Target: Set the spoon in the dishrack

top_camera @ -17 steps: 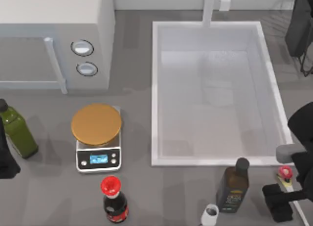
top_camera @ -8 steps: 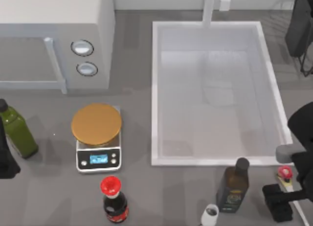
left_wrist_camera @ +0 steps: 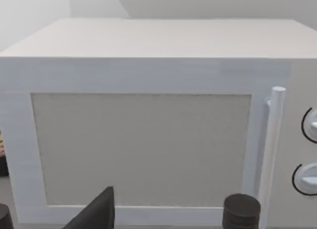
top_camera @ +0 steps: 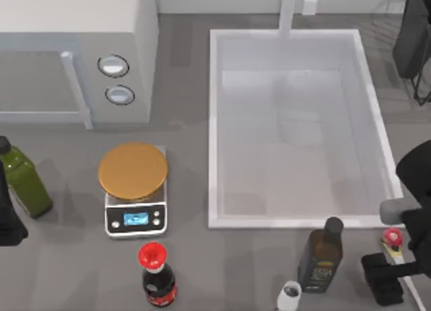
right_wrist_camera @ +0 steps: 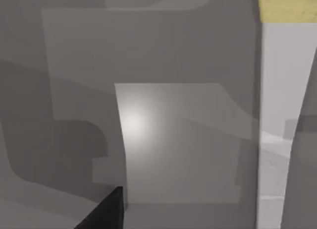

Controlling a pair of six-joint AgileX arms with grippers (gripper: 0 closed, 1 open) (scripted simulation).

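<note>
A flat matte grey counter (top_camera: 81, 270) spreads under me, with a big white rectangular sink basin (top_camera: 214, 129) set in its right half and a boxy white microwave (top_camera: 74, 28) with two round dials at the far left. In front of the microwave sits a small silver kitchen scale (top_camera: 135, 220) with a blue lit display whose digits I cannot read, topped by a round smooth orange-brown plate. A red-capped dark bottle (top_camera: 157, 277) with a red label stands near the front edge, a green bottle (top_camera: 23, 180) at the left, and a dark olive bottle (top_camera: 321, 256) with a yellowish label, its writing unreadable, below the sink beside a small white cup (top_camera: 289, 296). The spoon (top_camera: 392, 240) lies on the counter at the front right, its round red end with a green spot just showing beside my right arm; my right wrist view shows its long smooth cream-white handle. My right fingers (top_camera: 382, 277) hang right over it, and I cannot tell whether they are open or closed. The dishrack (top_camera: 404, 28), thin black wires and a black panel, stands at the far right corner. My left fingers (top_camera: 7, 223) sit parked at the left edge, state likewise unclear.
</note>
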